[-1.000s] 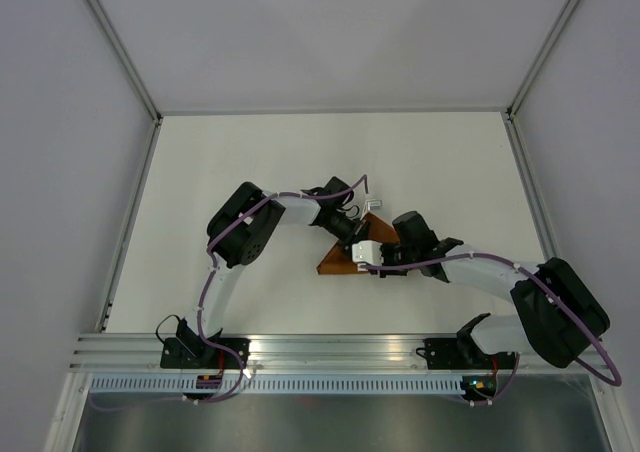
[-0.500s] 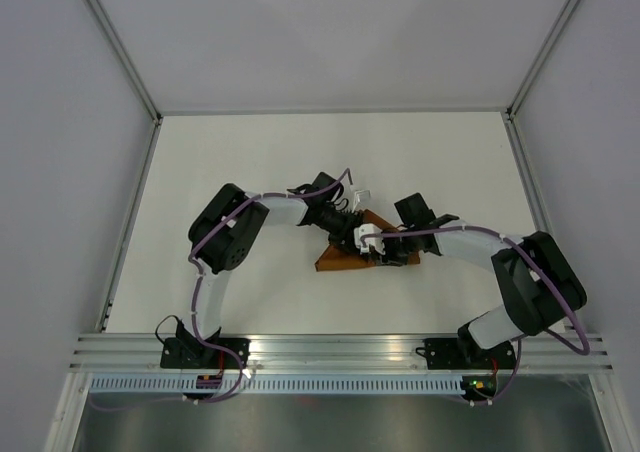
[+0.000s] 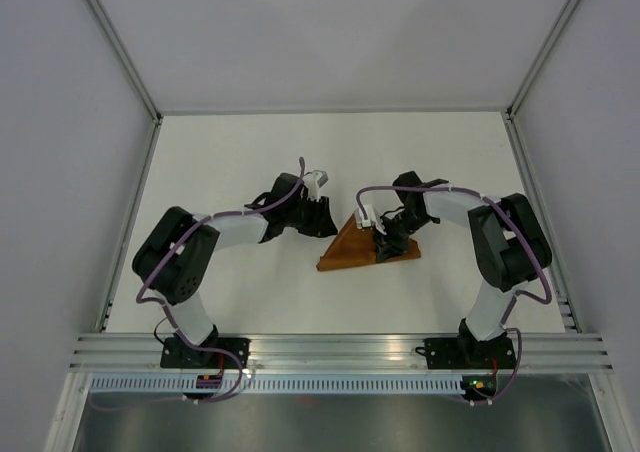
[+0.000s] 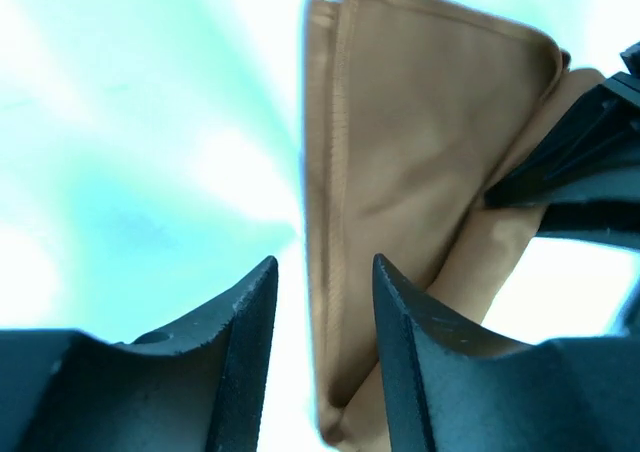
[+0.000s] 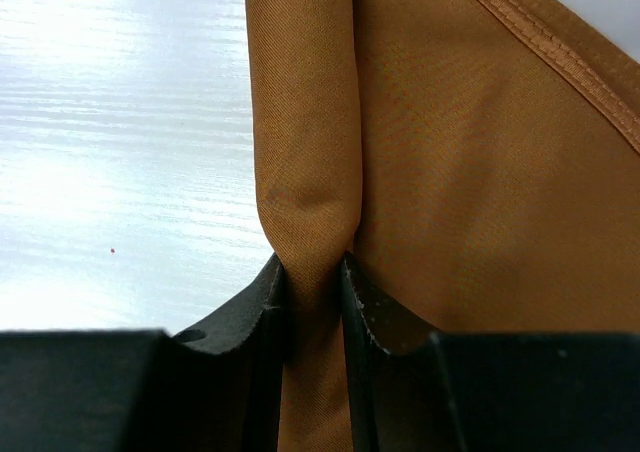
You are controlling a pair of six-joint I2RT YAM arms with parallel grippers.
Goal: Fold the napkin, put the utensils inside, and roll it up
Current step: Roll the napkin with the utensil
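Firstly, right gripper (image 5: 312,272): its fingers (image 5: 262,312) are clenched on a rolled fold of the napkin (image 5: 480,172). The fold is pinched tight between the two black pads and runs straight up the middle of the right wrist view. A stitched hem is seen crossing the upper right corner of that view.

Left gripper (image 4: 320,282): its fingers (image 4: 240,332) are parted and released, and nothing is held between them. The cloth is seen beyond the tips, filling the upper centre and right of the left wrist view. Layered edges are stacked along the cloth's left side there. The dark fingers of the right gripper are set on the cloth at the right edge of the same view.

Napkin, rust-orange: in the top view it is folded to a triangle and laid flat slightly right of the frame's centre. Its long edge is turned toward the bottom of the frame and its apex toward the top. The right gripper is placed on the triangle's right half. The left gripper is found just beside its upper left slope, and contact there cannot be told.

Left arm (image 3: 190,262): based at the lower left and angled toward the centre.

Right arm (image 3: 510,242): based at the lower right and curved leftward over the cloth.

Purple cables (image 3: 245,217): routed along both arms.

Table (image 3: 230,162): white, bordered at the bottom by an aluminium rail (image 3: 340,350).
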